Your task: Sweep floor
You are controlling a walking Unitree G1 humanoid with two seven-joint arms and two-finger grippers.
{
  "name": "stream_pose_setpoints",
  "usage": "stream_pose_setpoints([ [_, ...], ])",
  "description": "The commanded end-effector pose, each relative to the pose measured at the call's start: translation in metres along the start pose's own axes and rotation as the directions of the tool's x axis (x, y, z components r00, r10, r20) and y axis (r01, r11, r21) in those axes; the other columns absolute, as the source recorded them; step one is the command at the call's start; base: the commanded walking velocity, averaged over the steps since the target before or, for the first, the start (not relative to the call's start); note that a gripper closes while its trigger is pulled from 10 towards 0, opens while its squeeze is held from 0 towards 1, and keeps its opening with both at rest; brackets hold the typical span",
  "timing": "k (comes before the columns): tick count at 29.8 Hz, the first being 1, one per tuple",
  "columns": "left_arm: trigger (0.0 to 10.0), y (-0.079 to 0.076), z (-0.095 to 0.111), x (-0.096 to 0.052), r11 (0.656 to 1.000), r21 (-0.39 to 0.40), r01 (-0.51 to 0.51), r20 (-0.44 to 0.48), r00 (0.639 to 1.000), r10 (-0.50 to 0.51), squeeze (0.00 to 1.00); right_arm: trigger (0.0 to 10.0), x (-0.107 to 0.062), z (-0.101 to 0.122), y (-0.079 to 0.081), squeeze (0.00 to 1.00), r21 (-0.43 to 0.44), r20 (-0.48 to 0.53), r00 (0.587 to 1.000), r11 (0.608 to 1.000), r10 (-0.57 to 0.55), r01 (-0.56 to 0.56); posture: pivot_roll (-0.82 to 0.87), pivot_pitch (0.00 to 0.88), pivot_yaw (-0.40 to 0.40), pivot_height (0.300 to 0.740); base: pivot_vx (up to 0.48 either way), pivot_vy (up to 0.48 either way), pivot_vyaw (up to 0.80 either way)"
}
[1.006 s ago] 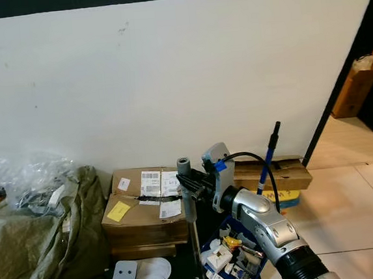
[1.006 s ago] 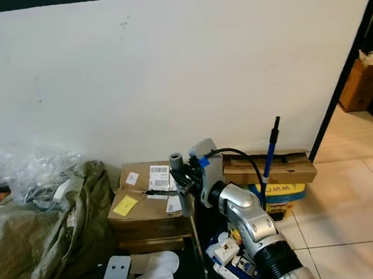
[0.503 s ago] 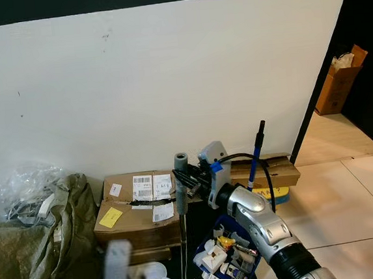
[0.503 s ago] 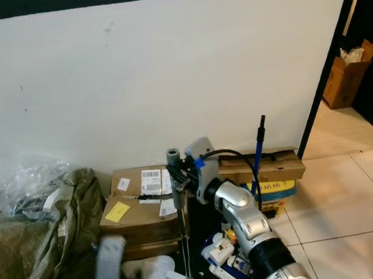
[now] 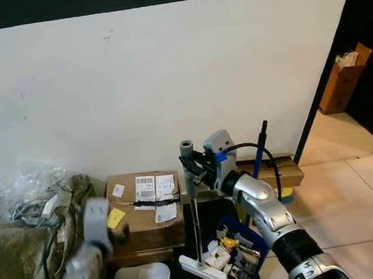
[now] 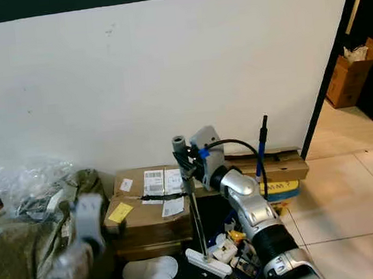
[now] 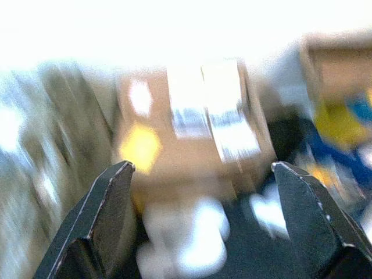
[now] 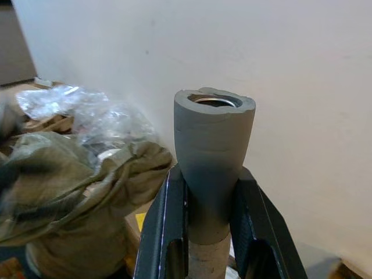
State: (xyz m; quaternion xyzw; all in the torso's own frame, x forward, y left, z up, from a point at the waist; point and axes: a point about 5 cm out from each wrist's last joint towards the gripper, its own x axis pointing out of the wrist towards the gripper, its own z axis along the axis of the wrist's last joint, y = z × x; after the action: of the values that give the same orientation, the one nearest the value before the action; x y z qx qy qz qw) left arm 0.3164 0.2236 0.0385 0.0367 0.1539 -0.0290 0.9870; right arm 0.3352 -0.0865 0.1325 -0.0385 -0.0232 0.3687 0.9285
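My right gripper [image 5: 191,172] is shut on the sweeper's handle [image 5: 186,147], a grey grip atop a thin metal pole. The pole runs down to a white head [image 5: 203,269] near the floor, between the boxes and a blue basket. In the right wrist view the black fingers [image 8: 168,232] clamp the grey grip [image 8: 213,151] from both sides. My left arm [image 5: 85,253] is raised at the lower left, blurred, in front of the olive bag. In the left wrist view the left gripper [image 7: 200,168] is open with nothing between its fingers, facing the cardboard boxes.
Stacked cardboard boxes [image 5: 143,205] stand against the white wall, with an olive bag [image 5: 27,258] and crumpled plastic to the left. White slippers [image 5: 143,277] lie below. A blue basket [image 5: 239,252] of small items, a blue pole [image 5: 259,149] and flat boxes [image 5: 274,171] are to the right. Tiled floor [image 5: 355,203] opens rightward.
The camera has shifted. My left arm has come up into view at the lower left. The sweeper's white head now shows by the basket. The right gripper keeps its hold.
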Motion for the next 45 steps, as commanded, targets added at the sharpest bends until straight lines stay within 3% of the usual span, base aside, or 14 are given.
stream_pose_setpoints([
  [1,10.0,-0.003,0.015,0.004,0.996,0.016,0.092,0.064,0.994,-0.093,0.00,10.0,0.005,0.016,-0.001,0.00,-0.006,0.079,0.996,1.000,0.030,-0.030,-0.07,0.000,0.041,0.740,0.000,0.000,0.00],
  [5,10.0,-0.013,0.044,0.011,0.968,0.028,0.250,0.162,0.954,-0.251,0.00,10.0,0.006,0.020,0.001,0.00,-0.007,0.097,0.992,0.997,0.076,-0.076,-0.07,0.000,0.046,0.740,0.000,0.000,0.00],
  [6,10.0,-0.023,0.057,0.013,0.928,0.066,0.367,0.199,0.906,-0.373,0.17,10.0,0.006,0.023,0.001,0.00,-0.023,0.100,0.990,0.995,0.102,-0.100,-0.07,0.000,0.048,0.740,0.000,0.000,0.00],
  [7,10.0,-0.035,0.067,0.012,0.864,0.099,0.493,0.226,0.835,-0.502,1.00,10.0,0.006,0.025,0.000,0.00,-0.046,0.093,0.989,0.993,0.111,-0.107,-0.07,0.000,0.050,0.740,0.000,0.000,0.00],
  [12,10.0,-0.071,0.081,0.002,0.616,0.204,0.761,0.214,0.579,-0.786,1.00,10.0,0.002,0.027,-0.014,0.00,-0.115,0.044,0.994,0.989,0.099,-0.094,-0.07,0.000,0.053,0.740,0.000,0.000,0.00],
  [21,10.0,-0.083,0.071,-0.012,0.432,0.233,0.871,0.149,0.407,-0.901,1.00,10.0,-0.012,0.035,-0.034,0.00,-0.143,0.025,0.993,0.984,0.116,-0.111,-0.07,0.000,0.054,0.740,0.000,0.000,0.00],
  [24,10.0,-0.085,0.072,-0.013,0.418,0.232,0.878,0.154,0.391,-0.907,1.00,10.0,-0.014,0.035,-0.034,0.00,-0.144,0.020,0.992,0.982,0.126,-0.122,-0.07,0.000,0.054,0.740,0.000,0.000,0.00],
  [29,10.0,-0.115,0.074,-0.021,0.303,0.262,0.916,0.141,0.274,-0.951,1.00,10.0,-0.020,0.036,-0.041,0.00,-0.148,-0.021,0.984,0.973,0.176,-0.177,-0.07,0.000,0.049,0.740,0.000,0.000,0.00],
  [32,10.0,-0.128,0.076,-0.020,0.314,0.305,0.899,0.145,0.282,-0.949,1.00,10.0,-0.022,0.039,-0.044,0.00,-0.136,-0.021,0.982,0.973,0.188,-0.189,-0.08,0.000,0.049,0.740,0.000,0.000,0.00],
  [33,10.0,-0.133,0.078,-0.020,0.308,0.312,0.899,0.145,0.276,-0.950,0.24,10.0,-0.023,0.041,-0.044,0.00,-0.126,-0.013,0.980,0.972,0.199,-0.199,-0.08,0.000,0.045,0.740,0.000,0.000,0.00],
  [34,10.0,-0.133,0.078,-0.020,0.308,0.312,0.899,0.145,0.276,-0.950,0.24,10.0,-0.023,0.041,-0.044,0.00,-0.126,-0.013,0.980,0.972,0.199,-0.199,-0.08,0.000,0.045,0.740,0.000,0.000,0.00],
  [35,10.0,-0.136,0.078,-0.020,0.303,0.313,0.900,0.144,0.270,-0.952,0.00,10.0,-0.023,0.043,-0.044,0.00,-0.120,-0.005,0.978,0.971,0.208,-0.207,-0.08,0.000,0.044,0.740,0.000,0.000,0.00],
  [42,10.0,-0.141,0.078,-0.021,0.285,0.308,0.907,0.139,0.254,-0.957,0.00,10.0,-0.023,0.046,-0.042,0.00,-0.112,0.001,0.975,0.968,0.224,-0.223,-0.09,0.000,0.047,0.740,0.000,0.000,0.00],
  [45,10.0,-0.134,0.077,-0.017,0.359,0.301,0.883,0.145,0.330,-0.933,0.00,10.0,-0.025,0.049,-0.037,0.00,-0.084,0.021,0.959,0.956,0.283,-0.281,-0.09,0.000,0.044,0.740,0.000,0.000,0.00],
])
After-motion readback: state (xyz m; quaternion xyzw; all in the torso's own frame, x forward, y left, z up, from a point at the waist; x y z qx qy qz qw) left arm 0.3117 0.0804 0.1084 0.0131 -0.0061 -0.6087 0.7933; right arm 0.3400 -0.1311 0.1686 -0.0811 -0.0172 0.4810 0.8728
